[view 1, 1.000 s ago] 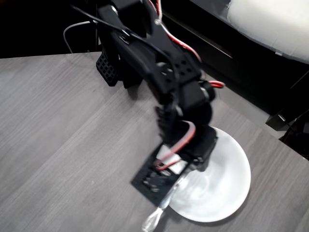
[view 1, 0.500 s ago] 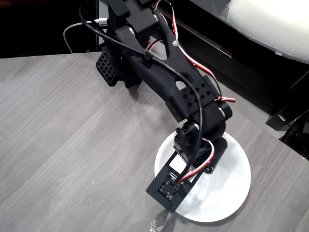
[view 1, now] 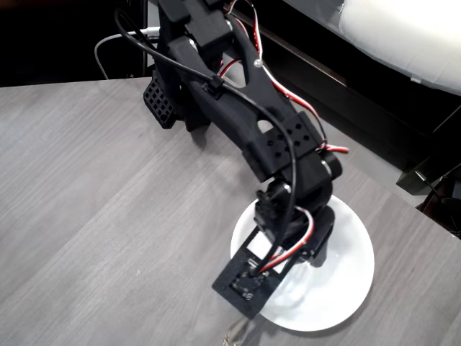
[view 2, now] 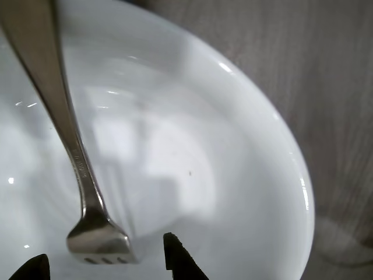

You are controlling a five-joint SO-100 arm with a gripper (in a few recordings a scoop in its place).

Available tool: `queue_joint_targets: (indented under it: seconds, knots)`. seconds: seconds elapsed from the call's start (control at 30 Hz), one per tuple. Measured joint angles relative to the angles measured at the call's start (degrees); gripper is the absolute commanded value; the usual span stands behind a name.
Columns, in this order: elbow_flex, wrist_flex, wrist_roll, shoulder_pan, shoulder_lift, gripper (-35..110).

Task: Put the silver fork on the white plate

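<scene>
Here, silver fork (view 2: 76,157) over white plate (view 2: 245,146), tines between gripper (view 2: 105,262) fingertips

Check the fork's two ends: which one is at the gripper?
The tined end. In the wrist view, the fork's tines sit between the gripper fingertips over the white plate; the handle runs away, top left.

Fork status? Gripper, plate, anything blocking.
Gripper low over the white plate, tips either side of the fork's tine end; not gripped. Silver fork lying across the plate, handle end past the rim. Nothing blocking.
</scene>
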Motion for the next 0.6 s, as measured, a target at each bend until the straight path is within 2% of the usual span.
queue_joint_targets:
  seconds: [0.27, 0.4, 0.6]
  knots:
    - [0.0, 5.27, 0.53, 7.47, 14.06, 22]
    - [0.0, 10.11, 6.5, 13.1, 23.2, 0]
    - [8.88, 10.72, 14.41, 20.65, 37.09, 0]
